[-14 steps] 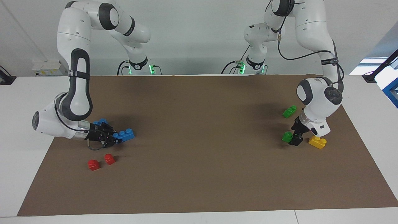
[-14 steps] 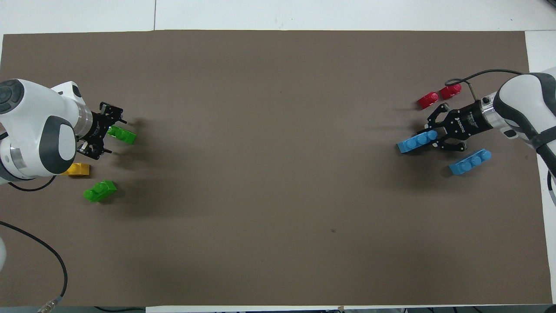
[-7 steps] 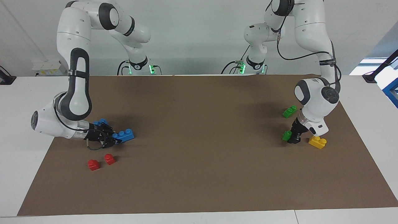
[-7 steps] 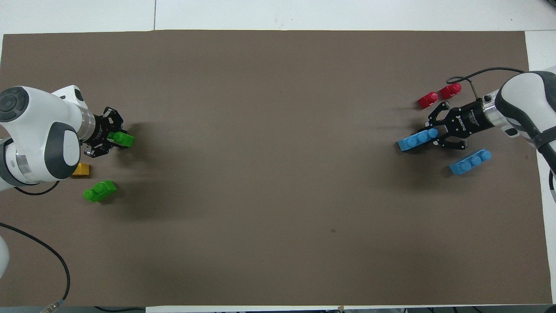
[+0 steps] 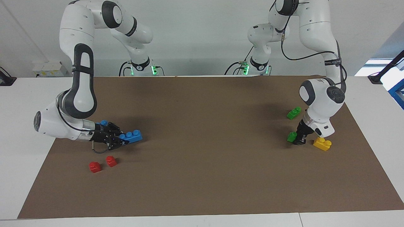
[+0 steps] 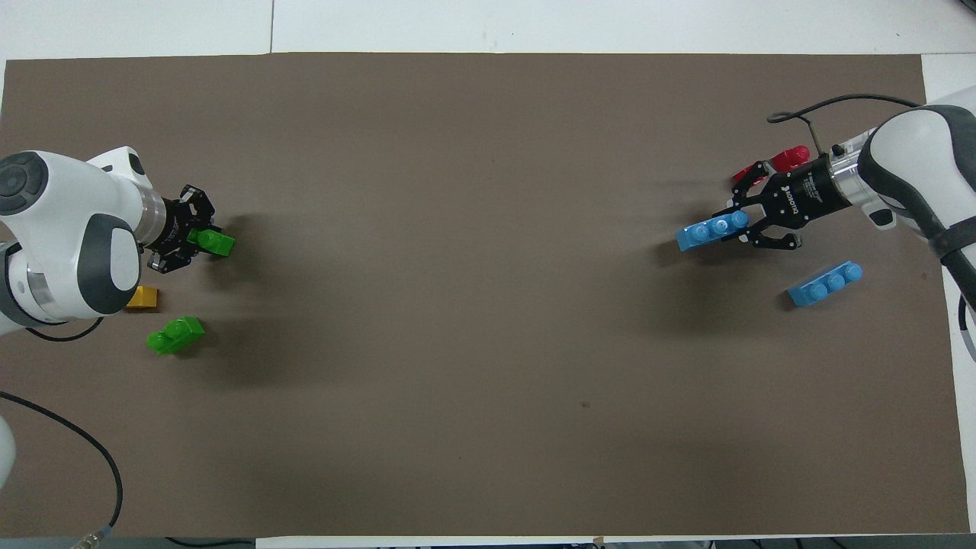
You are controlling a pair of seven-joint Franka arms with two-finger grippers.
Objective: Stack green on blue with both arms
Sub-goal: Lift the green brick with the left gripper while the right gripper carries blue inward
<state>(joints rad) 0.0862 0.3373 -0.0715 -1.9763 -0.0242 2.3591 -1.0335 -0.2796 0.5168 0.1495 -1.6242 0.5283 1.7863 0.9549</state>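
Note:
My right gripper is shut on one end of a blue three-stud brick and holds it just above the brown mat. The second blue brick lies nearer to the robots, mostly hidden by the right arm in the facing view. My left gripper is down at the mat, shut on a green two-stud brick. The second green brick lies free, nearer to the robots.
A yellow brick lies close beside the left gripper, toward the left arm's end of the table. Two small red bricks lie just farther from the robots than the right gripper; both show in the overhead view.
The left gripper's fingers have closed on the green brick. The right gripper has carried the blue brick a short way toward the table's middle, away from the second blue brick.

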